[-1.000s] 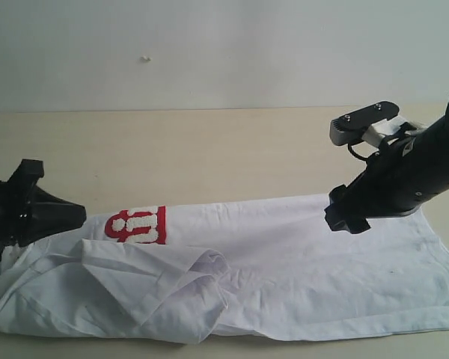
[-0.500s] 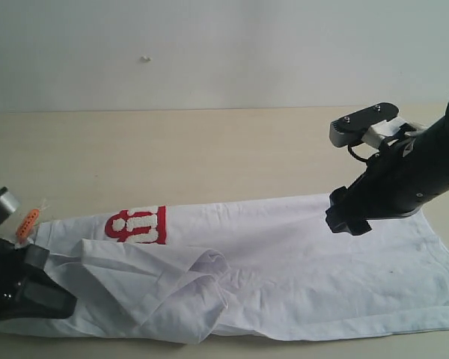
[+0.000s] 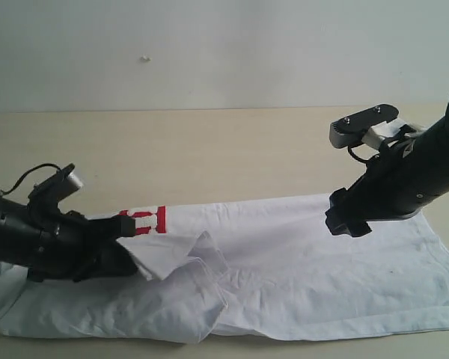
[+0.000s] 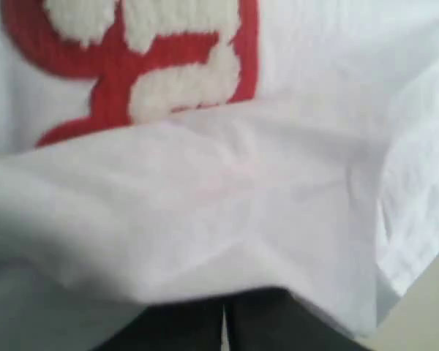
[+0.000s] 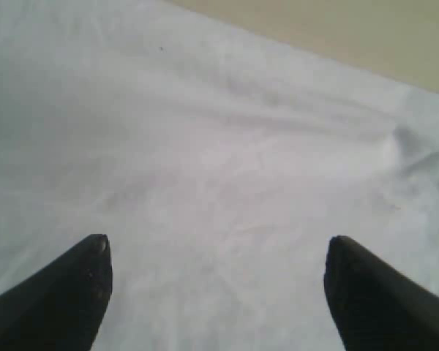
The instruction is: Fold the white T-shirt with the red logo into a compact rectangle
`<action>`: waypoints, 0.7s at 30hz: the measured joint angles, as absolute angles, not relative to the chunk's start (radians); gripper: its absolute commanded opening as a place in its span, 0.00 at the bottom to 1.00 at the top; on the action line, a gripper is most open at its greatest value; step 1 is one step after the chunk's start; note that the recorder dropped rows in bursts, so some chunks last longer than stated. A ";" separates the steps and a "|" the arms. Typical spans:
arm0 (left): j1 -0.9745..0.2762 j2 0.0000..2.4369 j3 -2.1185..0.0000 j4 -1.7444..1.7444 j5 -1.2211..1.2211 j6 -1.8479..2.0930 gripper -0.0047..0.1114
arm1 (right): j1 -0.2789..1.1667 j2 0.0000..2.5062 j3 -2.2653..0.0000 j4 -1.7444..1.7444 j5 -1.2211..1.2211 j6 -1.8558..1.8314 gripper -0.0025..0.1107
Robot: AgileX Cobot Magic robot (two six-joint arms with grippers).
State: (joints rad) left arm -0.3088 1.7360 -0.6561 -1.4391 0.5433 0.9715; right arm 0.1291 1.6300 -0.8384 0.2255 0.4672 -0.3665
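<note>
Folding in the shirt's left end is judged to be the step in hand. The white T-shirt (image 3: pixel 307 262) is spread along the near edge of a pale table (image 3: pixel 209 149), rumpled at its left end. A flap of cloth there is draped over the pressed-together fingers of the left gripper (image 3: pixel 127 241) and held raised beside the partly hidden red logo (image 3: pixel 146 220). The right gripper (image 3: pixel 347 215) is held above the shirt's right part, fingers (image 5: pixel 62 296) spread, nothing gripped. Next, the flap would need laying flat and smooth across the body.

Views share T-shirt (image 3: pixel 299 262) (wrists seemingly closest).
</note>
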 measured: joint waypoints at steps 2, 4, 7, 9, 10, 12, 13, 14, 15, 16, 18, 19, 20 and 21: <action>-0.311 1.740 -0.696 -1.494 0.533 0.982 0.04 | 0.129 1.630 -0.838 0.229 0.472 -0.366 0.69; -0.311 1.740 -0.733 -1.518 0.483 0.986 0.08 | 0.129 1.630 -0.838 0.237 0.473 -0.366 0.69; -0.311 1.740 -0.772 -1.522 0.392 1.008 0.27 | 0.129 1.630 -0.838 0.242 0.473 -0.366 0.69; -0.311 1.740 -0.788 -1.522 0.346 1.033 0.40 | 0.129 1.630 -0.838 0.243 0.473 -0.366 0.69; -0.306 1.740 -0.794 -1.522 0.338 1.043 0.46 | 0.129 1.630 -0.838 0.243 0.473 -0.369 0.69; -0.286 1.740 -0.803 -1.519 0.328 1.063 0.50 | 0.129 1.630 -0.838 0.244 0.473 -0.369 0.69; -0.274 1.738 -0.806 -1.516 0.324 1.068 0.49 | 0.129 1.630 -0.838 0.244 0.473 -0.369 0.69; -0.252 1.731 -0.807 -1.511 0.316 1.072 0.47 | 0.129 1.630 -0.838 0.244 0.473 -0.369 0.69; -0.233 1.724 -0.807 -1.507 0.314 1.074 0.45 | 0.129 1.630 -0.838 0.244 0.473 -0.369 0.69; -0.206 1.714 -0.807 -1.501 0.312 1.074 0.42 | 0.129 1.630 -0.838 0.244 0.473 -0.369 0.69; -0.130 1.678 -0.808 -1.454 0.326 1.074 0.36 | 0.129 1.630 -0.838 0.244 0.473 -0.369 0.69; -0.077 1.653 -0.810 -1.390 0.355 1.071 0.36 | 0.129 1.630 -0.838 0.244 0.475 -0.369 0.69; -0.050 1.639 -0.810 -1.347 0.374 1.064 0.37 | 0.129 1.630 -0.838 0.244 0.475 -0.369 0.69; -0.018 1.628 -0.812 -1.282 0.403 1.055 0.39 | 0.129 1.630 -0.838 0.247 0.475 -0.369 0.69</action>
State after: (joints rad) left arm -0.0185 1.6275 -0.8117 -1.2815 0.4026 1.0550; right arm 0.1291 1.6300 -0.8384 0.2465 0.4754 -0.3686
